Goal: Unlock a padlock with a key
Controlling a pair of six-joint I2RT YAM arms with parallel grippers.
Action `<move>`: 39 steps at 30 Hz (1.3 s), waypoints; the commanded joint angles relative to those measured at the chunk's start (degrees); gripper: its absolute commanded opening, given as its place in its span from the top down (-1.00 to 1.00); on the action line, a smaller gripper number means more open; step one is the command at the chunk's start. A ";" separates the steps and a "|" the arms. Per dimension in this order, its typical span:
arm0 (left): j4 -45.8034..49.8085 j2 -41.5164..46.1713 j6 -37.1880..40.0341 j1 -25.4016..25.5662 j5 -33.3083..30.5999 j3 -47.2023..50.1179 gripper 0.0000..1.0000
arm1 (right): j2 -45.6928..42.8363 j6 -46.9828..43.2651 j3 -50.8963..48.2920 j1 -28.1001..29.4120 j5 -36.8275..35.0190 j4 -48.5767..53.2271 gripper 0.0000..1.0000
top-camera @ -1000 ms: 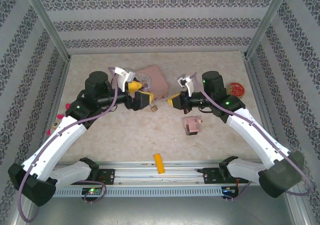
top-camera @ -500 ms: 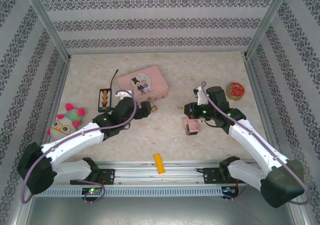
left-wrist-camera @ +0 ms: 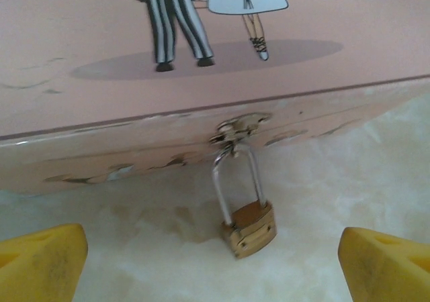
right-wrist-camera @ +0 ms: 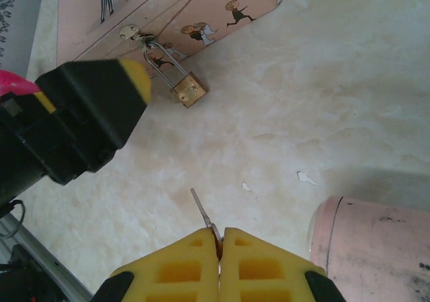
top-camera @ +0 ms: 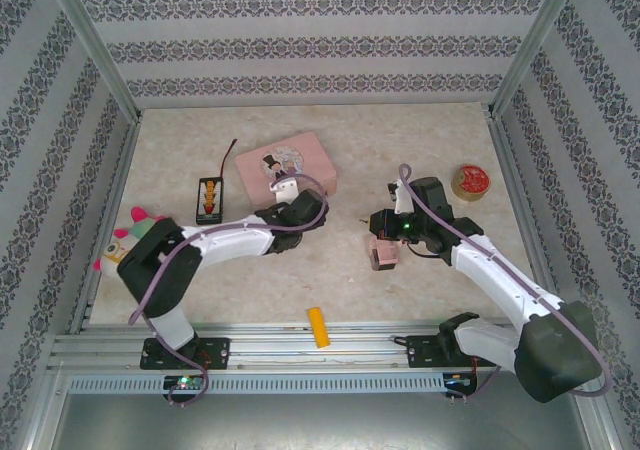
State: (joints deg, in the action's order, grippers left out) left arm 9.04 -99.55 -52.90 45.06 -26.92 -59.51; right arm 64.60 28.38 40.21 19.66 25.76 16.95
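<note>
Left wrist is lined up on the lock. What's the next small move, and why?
Probably ease the left gripper forward and close it on the padlock body. Its jaws stand open with the padlock ahead between them, hooked through the hasp of the pink tin, and the right gripper, shut on the key, likely needs it steadied.

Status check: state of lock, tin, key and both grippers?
tin: lid shut.
padlock: shackle closed, through tin's hasp.
key: blade out, apart from padlock.
right gripper: shut on key.
left gripper: open, a finger either side of padlock, not touching.
</note>
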 commanded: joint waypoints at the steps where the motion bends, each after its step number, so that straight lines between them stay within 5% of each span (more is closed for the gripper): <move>1: 3.73 -4.27 -4.38 0.65 -3.66 -4.62 -0.82 | 0.48 -0.26 0.40 -0.76 -1.50 -1.28 1.00; 19: 12.45 -16.73 -7.65 -0.10 -7.01 -15.32 -0.42 | 3.47 -0.43 2.22 -1.99 -3.25 -2.98 1.00; 39: 10.99 -19.54 0.20 -1.38 -3.50 -17.49 0.06 | 6.46 -0.30 2.77 -2.57 -1.63 -6.37 1.00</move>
State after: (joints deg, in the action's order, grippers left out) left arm 18.79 -118.74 -55.37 44.14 -30.92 -75.59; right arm 70.39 28.38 40.99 17.58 23.40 12.40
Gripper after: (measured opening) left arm 0.478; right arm 0.049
